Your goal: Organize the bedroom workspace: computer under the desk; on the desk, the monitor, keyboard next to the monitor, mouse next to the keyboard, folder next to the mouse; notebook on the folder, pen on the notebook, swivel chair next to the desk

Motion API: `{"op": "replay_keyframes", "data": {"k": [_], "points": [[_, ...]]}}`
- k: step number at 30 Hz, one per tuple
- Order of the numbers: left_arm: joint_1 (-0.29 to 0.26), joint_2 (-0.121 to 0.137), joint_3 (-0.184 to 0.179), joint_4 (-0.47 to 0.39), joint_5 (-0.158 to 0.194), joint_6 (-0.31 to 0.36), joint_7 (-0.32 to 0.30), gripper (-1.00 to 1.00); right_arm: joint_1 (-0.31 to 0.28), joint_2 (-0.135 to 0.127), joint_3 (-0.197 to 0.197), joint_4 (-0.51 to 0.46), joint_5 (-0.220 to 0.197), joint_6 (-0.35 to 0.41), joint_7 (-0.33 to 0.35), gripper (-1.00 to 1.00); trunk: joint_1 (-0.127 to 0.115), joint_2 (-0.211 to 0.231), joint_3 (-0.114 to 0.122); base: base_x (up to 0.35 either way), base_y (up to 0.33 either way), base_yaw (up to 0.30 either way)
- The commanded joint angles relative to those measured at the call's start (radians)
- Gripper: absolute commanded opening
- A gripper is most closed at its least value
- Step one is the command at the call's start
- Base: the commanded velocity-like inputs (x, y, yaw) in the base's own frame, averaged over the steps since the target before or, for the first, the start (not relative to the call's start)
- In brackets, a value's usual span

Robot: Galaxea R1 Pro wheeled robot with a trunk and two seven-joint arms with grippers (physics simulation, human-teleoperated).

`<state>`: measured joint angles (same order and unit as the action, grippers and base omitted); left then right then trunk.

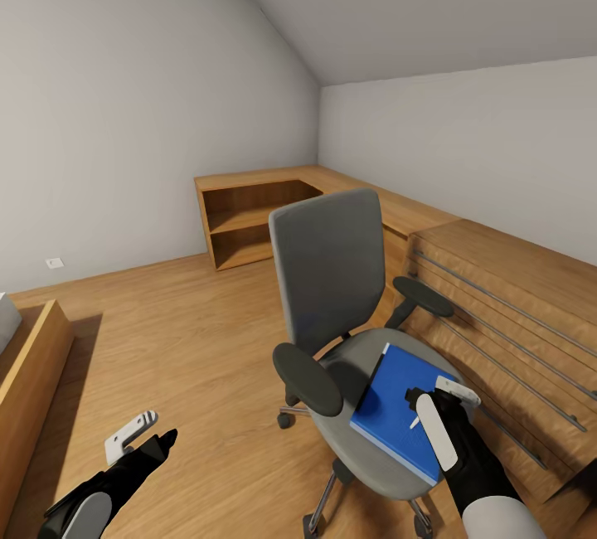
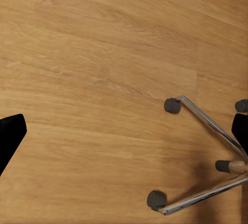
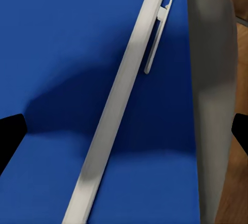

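The right gripper [image 1: 424, 408] is hovering wide open, empty, straddling the thin white pen [image 3: 121, 97] lying on the flat blue folder [image 1: 396, 408] on the grey swivel chair [image 1: 332, 274], seemingly to clear it first.

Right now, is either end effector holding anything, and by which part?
Nothing is held. The right end effector hovers open over the pen on the folder; the left end effector is empty.

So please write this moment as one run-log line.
right gripper: over pen, open | pen: on folder | folder: on swivel chair | left gripper: idle above floor
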<state>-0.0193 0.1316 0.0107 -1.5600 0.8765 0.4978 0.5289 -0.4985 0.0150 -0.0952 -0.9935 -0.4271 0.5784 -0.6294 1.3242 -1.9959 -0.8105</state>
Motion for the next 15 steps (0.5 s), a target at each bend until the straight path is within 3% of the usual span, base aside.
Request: {"op": "replay_keyframes", "data": {"k": [1,7,8,15], "points": [[-0.001,0.0,0.0,-0.002,0.01,0.002,0.008,1.0,0.0,0.0,-0.001,0.018,-0.016,0.004,-0.007,1.0,0.0,0.0,-0.001,0.0,0.0,0.0],[-0.001,0.0,0.0,-0.002,0.01,0.002,0.008,1.0,0.0,0.001,-0.001,0.018,-0.016,0.004,-0.007,1.0,0.0,0.0,-0.001,0.0,0.0,0.0],[-0.001,0.0,0.0,-0.002,0.01,0.002,0.008,1.0,0.0,0.001,-0.001,0.018,-0.016,0.004,-0.007,-1.0,0.0,0.0,-0.001,0.0,0.0,0.0],[-0.001,0.0,0.0,-0.002,0.01,0.002,0.008,1.0,0.0,0.002,-0.001,0.018,-0.016,0.005,-0.007,-1.0,0.0,0.0,-0.001,0.0,0.0,0.0]]}}
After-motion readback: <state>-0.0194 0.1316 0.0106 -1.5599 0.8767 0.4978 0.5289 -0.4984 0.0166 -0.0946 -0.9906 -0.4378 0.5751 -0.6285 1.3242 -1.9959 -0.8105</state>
